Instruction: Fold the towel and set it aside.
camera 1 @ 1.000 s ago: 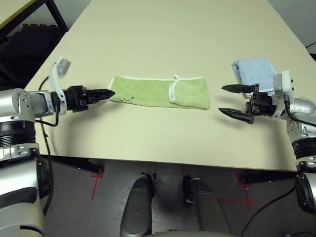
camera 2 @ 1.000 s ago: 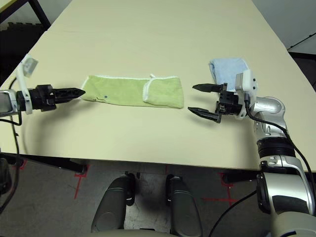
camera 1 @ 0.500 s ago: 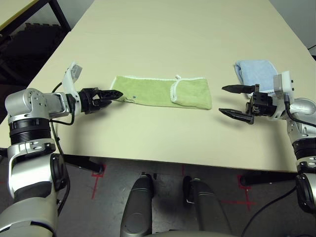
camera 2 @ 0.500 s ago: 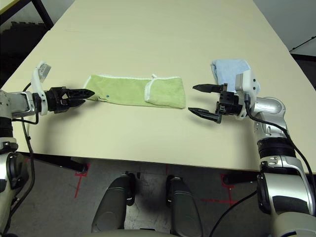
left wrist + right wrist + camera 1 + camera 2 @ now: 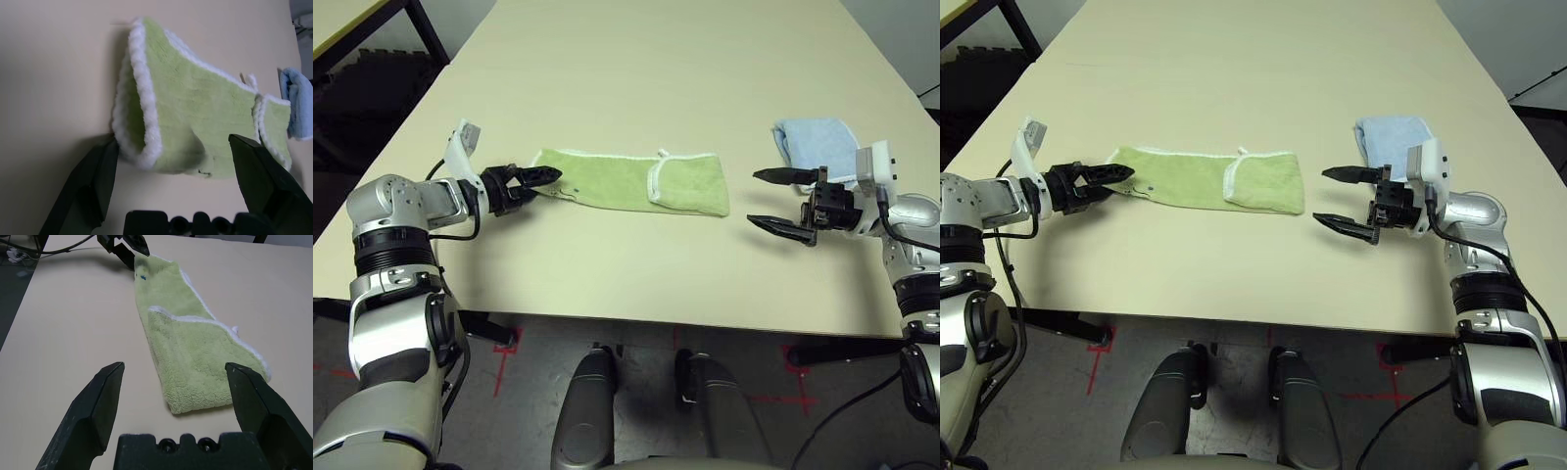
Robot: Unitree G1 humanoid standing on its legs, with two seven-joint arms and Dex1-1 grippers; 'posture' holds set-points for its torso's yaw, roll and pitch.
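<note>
jaws wide (both) beside towel (image 5: 631, 181)

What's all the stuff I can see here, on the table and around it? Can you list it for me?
table: one, pale beige, under everything.
towel: one, light green with white edging, lying in a long folded strip across the table's middle, its right end flapped over.
folded cloth: one, light blue, on the table by the right arm.
red tape marks: a few, on the grey floor below the table's near edge.
left end effector: one, black fingers, open, at the towel's left end with the fingers either side of that end.
right end effector: one, black fingers, open, just off the towel's right end, apart from it.
</note>
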